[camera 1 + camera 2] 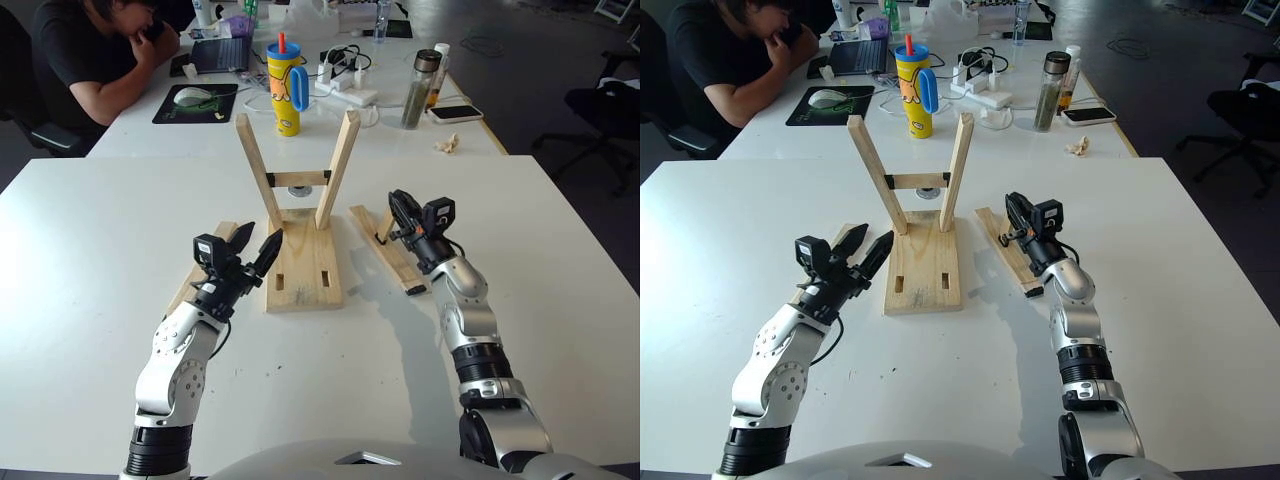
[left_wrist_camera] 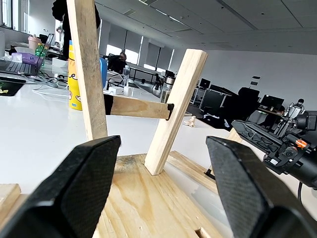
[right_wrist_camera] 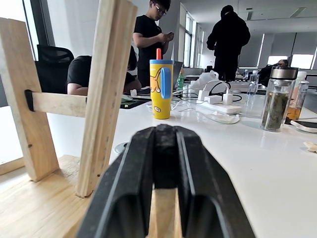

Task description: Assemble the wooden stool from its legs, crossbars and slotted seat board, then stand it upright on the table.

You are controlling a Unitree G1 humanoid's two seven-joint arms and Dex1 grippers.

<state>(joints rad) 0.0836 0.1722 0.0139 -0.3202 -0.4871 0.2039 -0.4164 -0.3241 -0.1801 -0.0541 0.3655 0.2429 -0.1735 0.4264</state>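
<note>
The slotted seat board (image 1: pixel 300 268) lies flat mid-table. Two wooden legs (image 1: pixel 257 170) (image 1: pixel 338 168) stand slanted in its far slots, joined by a crossbar (image 1: pixel 300 180); the two near slots are empty. My left gripper (image 1: pixel 258 240) hovers open at the board's left edge, over a loose leg piece (image 1: pixel 226 233). In the left wrist view its fingers (image 2: pixel 81 183) frame the standing legs. My right gripper (image 1: pixel 398 200) is shut, with the end of a short crossbar between its fingers, just above another loose leg (image 1: pixel 385 250) that lies right of the board. The shut fingers (image 3: pixel 143 168) point toward the standing leg (image 3: pixel 104 84).
A second table behind holds a yellow cup (image 1: pixel 285 88), a glass bottle (image 1: pixel 422 90), a phone (image 1: pixel 455 113), cables and a mouse pad (image 1: pixel 195 102). A person sits at its far left. The white table (image 1: pixel 100 230) has wide bare room on both sides.
</note>
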